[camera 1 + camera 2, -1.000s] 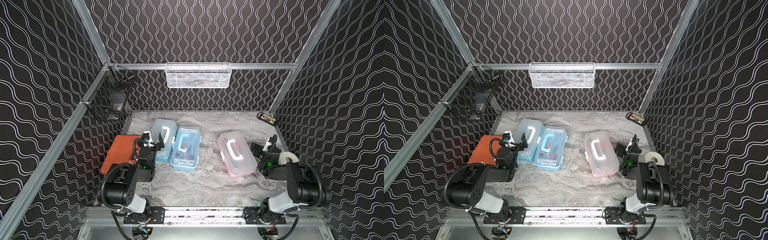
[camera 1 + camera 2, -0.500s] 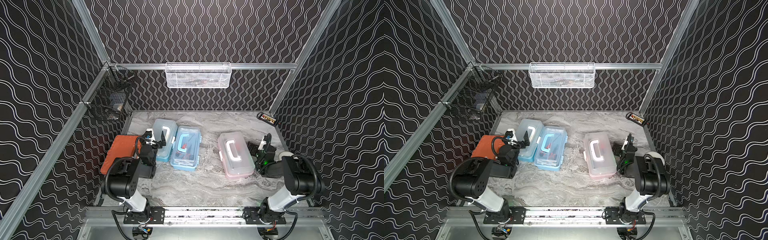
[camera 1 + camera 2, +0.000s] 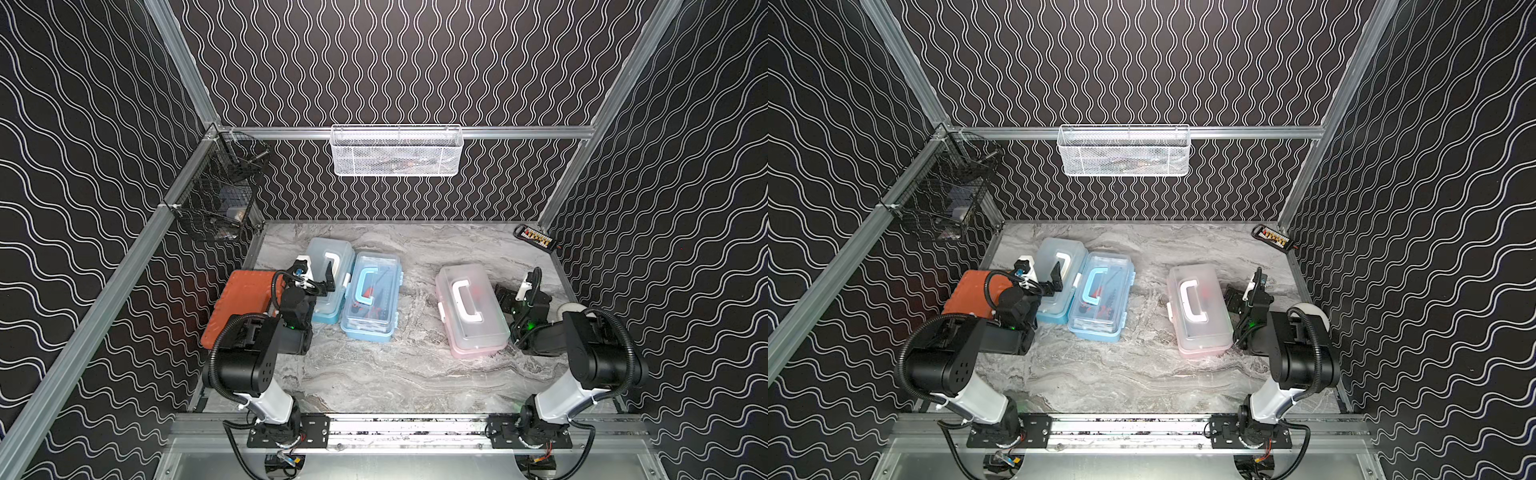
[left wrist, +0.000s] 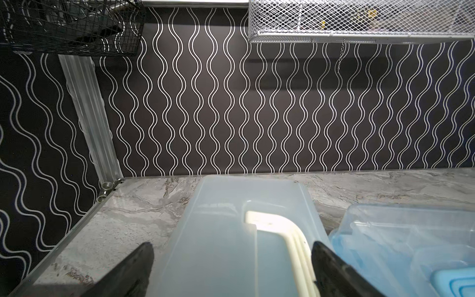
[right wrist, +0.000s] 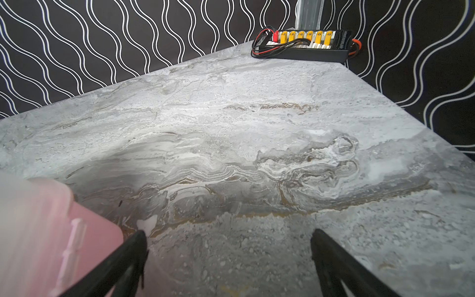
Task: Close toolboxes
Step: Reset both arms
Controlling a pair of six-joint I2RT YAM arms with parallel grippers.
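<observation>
Three toolboxes lie on the marble table, all with their clear lids down. The left light-blue one [image 3: 322,253] [image 4: 221,231] has a white handle. My left gripper [image 3: 316,277] [image 4: 231,248] is open just above its lid, one finger near the handle and the other out past the box's left edge. The middle light-blue box [image 3: 372,299] [image 4: 401,231] has a blue handle and tools inside. To the right lies the pink box [image 3: 471,311] [image 5: 38,231]. My right gripper [image 3: 513,293] [image 5: 228,234] is open low over bare table, close beside the pink box's right side.
A flat orange case [image 3: 241,303] lies under my left arm by the left wall. A white tape roll [image 3: 571,309] sits behind my right arm. A black connector strip [image 3: 536,239] lies in the far right corner. A white mesh basket [image 3: 397,151] and a black wire basket [image 3: 216,199] hang on the walls.
My left gripper has moved forward and right over the left box's lid. My right gripper has shifted left, closer to the pink box. Both stay open.
</observation>
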